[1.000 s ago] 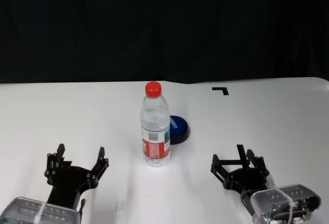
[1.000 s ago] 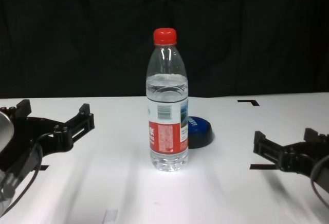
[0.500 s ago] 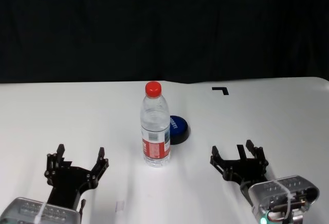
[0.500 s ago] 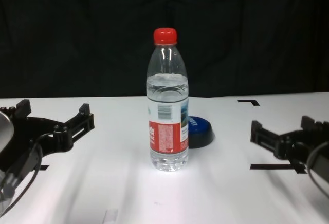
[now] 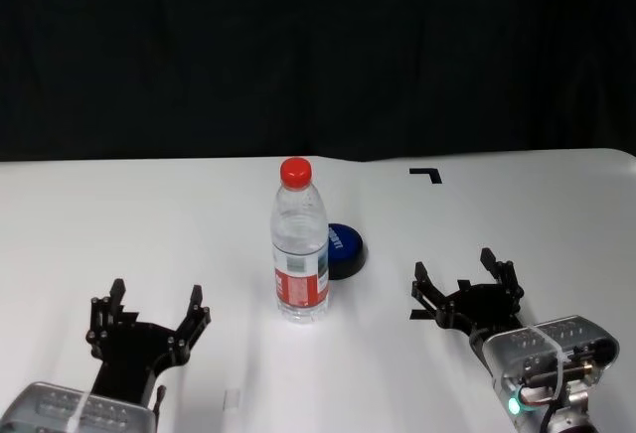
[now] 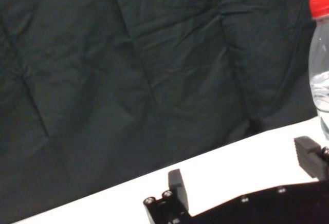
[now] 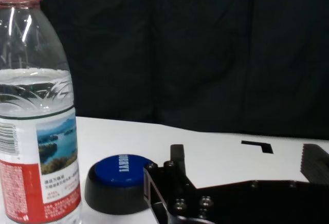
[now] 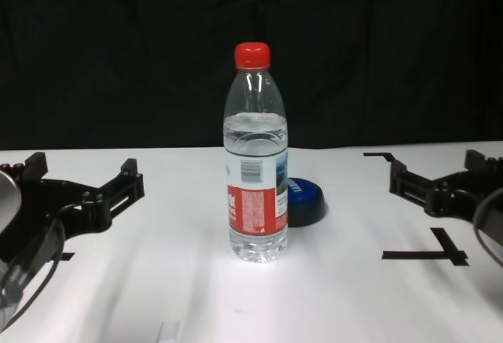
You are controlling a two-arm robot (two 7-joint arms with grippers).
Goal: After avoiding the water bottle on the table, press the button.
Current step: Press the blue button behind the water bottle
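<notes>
Against a black curtain, a white table (image 5: 119,215) carrying the bottle (image 5: 300,244) upright near its middle, with the button (image 5: 343,249) sitting just behind the bottle and a little to its right, close beside it or perhaps touching, half hidden by it from the chest camera. Not yet pressed, by the look of it: nothing resting on the blue dome, and both grippers hanging well apart from it, so the whole detour and the press itself seemingly remaining to be done. Bottle standing undisturbed, red cap on. Right gripper (image 5: 467,292) hovering to the right of the bottle and nearer the robot, fingers spread wide with nothing between them, pointing forward over the table; from its wrist camera, the button lying ahead and toward the bottle, with open table between. Probably needing to swing in from the right side of the bottle, keeping clear of the label, before lowering onto the dome. Left gripper (image 5: 149,329) parked to the left of the bottle, near the table's front edge, likewise splayed and holding nothing.
</notes>
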